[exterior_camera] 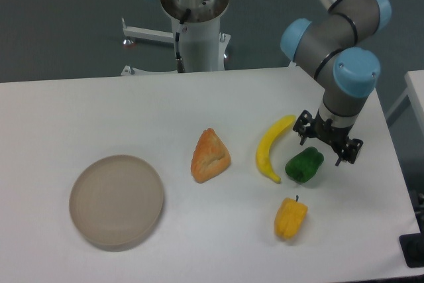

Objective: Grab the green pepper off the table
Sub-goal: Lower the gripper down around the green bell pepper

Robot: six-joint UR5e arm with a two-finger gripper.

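I have the gripper hanging just above and a little to the one o'clock side of the green pepper, its two fingers spread wide, one tip near the banana's upper end and the other out past the pepper's right shoulder. Nothing is between them yet.

The green pepper sits on the white counter, right of centre, resting on its side as far as I can tell. The banana lies just beside it at nine to ten o'clock, very close, though I cannot say whether they touch. The yellow pepper is near at seven o'clock, with a clear strip of counter between them.

I judge the step in hand to be lining up and coming down. To do it well, I would shift the gripper slightly toward seven o'clock so the pepper's bulk sits midway between the fingers, then descend straight. The skin looks glossy and the body lumpy, so I would close across the widest part and low enough that it does not squirt out.

The tight side is the banana: the left finger has to drop into the narrow gap there, and a slight turn of the wrist might spare a nudge. Toward three o'clock the counter is bare up to its right edge, which is not far off, so that is the safer side. The bread wedge and round dish are well apart, off toward nine o'clock.
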